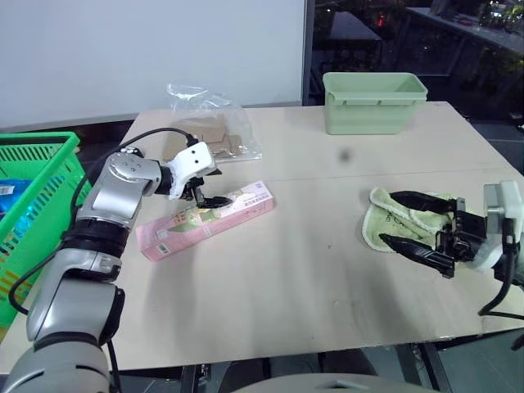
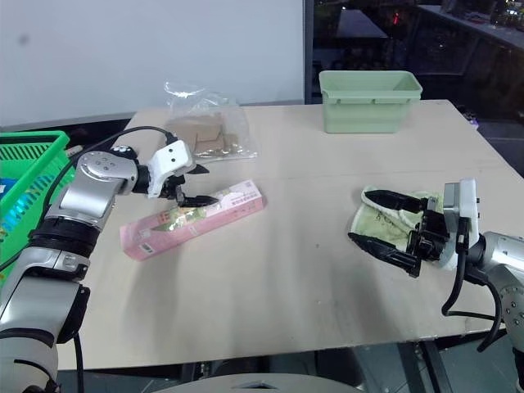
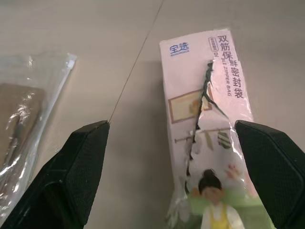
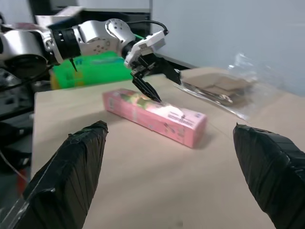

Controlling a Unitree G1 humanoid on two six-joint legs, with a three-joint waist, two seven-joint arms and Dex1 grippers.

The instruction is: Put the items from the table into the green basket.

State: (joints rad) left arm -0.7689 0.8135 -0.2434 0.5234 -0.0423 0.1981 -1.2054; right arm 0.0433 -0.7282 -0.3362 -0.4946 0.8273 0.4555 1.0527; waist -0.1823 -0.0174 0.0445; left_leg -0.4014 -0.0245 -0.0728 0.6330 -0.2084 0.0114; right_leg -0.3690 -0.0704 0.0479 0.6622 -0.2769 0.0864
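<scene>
A long pink printed carton (image 1: 206,219) lies slantwise on the left part of the table (image 1: 327,311). My left gripper (image 1: 207,197) hangs open just over the carton's far half, its fingers (image 3: 71,181) spread wide, one over the carton and one over bare table beside it. A pale green terry cloth (image 1: 401,214) lies crumpled at the right. My right gripper (image 1: 419,224) is open there, its two black fingers (image 1: 416,249) spread across the cloth's near side. The green basket (image 1: 37,176) with lattice sides stands off the table's left edge.
A pale green solid-walled tub (image 1: 373,101) stands at the table's far edge. A clear bag of brown cardboard pieces (image 1: 209,135) lies behind the carton, close to my left gripper. Something blue (image 1: 11,193) lies inside the basket. Dark windows and a white wall are behind.
</scene>
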